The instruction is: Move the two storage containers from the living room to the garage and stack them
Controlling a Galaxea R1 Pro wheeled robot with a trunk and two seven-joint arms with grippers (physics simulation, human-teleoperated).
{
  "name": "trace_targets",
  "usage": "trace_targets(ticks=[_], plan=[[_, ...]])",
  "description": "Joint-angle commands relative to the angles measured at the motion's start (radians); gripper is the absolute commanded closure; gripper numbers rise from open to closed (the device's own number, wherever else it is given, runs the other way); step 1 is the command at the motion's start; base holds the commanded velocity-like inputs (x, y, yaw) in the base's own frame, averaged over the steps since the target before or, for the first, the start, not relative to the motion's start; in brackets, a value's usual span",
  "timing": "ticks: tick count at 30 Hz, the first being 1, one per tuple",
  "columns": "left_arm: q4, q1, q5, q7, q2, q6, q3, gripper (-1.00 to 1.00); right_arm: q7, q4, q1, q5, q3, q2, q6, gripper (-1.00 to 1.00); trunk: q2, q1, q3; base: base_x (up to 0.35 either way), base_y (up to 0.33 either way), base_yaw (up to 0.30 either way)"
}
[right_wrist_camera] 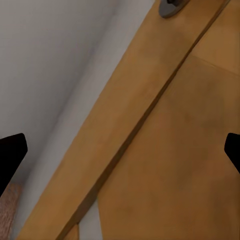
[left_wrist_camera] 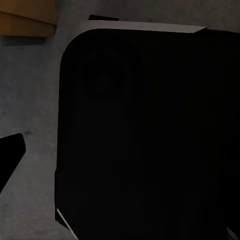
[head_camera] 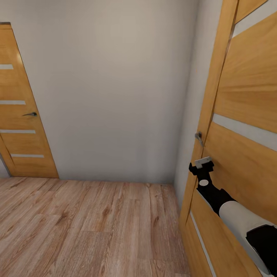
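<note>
A plank floor (head_camera: 88,227) and pale wall (head_camera: 111,88) are seen ahead, with a wooden door (head_camera: 19,115) at far left. A second wooden door (head_camera: 246,127) stands close at right, its handle (head_camera: 199,137) just above the right gripper (head_camera: 201,166). The right arm (head_camera: 231,211) is reached up against this door. In the right wrist view the fingertips (right_wrist_camera: 11,155) are spread wide, nothing held. The left gripper's state cannot be told; a dark body (left_wrist_camera: 150,135) is seen in its view. No containers are seen.

Light wood plank floor (head_camera: 88,227) runs to pale wall (head_camera: 111,88); two wooden doors meet it.
</note>
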Motion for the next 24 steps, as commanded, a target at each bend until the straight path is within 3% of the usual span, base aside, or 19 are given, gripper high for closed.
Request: trace_targets(ticks=[1, 5, 9, 14, 21, 24], plan=[[-0.001, 0.000, 0.010, 0.000, 0.000, -0.002, 0.000, -1.00, -0.011, 0.003, -0.001, -0.002, -0.007, -0.042, 0.002, -1.00, 0.000, 0.000, -0.001, 0.000, 0.000, 0.000], [-0.001, 0.000, 0.010, 0.000, 0.000, -0.002, 0.000, -1.00, -0.008, 0.003, -0.001, 0.006, -0.004, -0.015, 0.005, -1.00, 0.000, 0.000, -0.001, 0.000, 0.000, 0.000], [-0.001, 0.000, 0.010, 0.000, 0.000, -0.002, 0.000, -1.00, -0.002, 0.004, -0.001, 0.009, 0.004, 0.088, 0.006, -1.00, 0.000, 0.000, -0.001, 0.000, 0.000, 0.000], [-0.001, 0.000, 0.010, 0.000, 0.000, -0.002, 0.000, -1.00, 0.009, 0.015, -0.001, 0.008, 0.007, 0.170, 0.006, -1.00, 0.000, 0.000, -0.001, 0.000, 0.000, 0.000], [-0.001, 0.000, 0.010, 0.000, 0.000, -0.002, 0.000, -1.00, 0.048, 0.031, 0.000, -0.009, -0.001, 0.211, 0.003, -1.00, 0.000, 0.000, -0.001, 0.000, 0.000, 0.000], [-0.001, 0.000, 0.010, 0.000, 0.000, -0.002, 0.000, -1.00, 0.089, 0.131, 0.000, -0.014, -0.004, 0.232, 0.005, -1.00, 0.000, 0.000, -0.001, 0.000, 0.000, 0.000]])
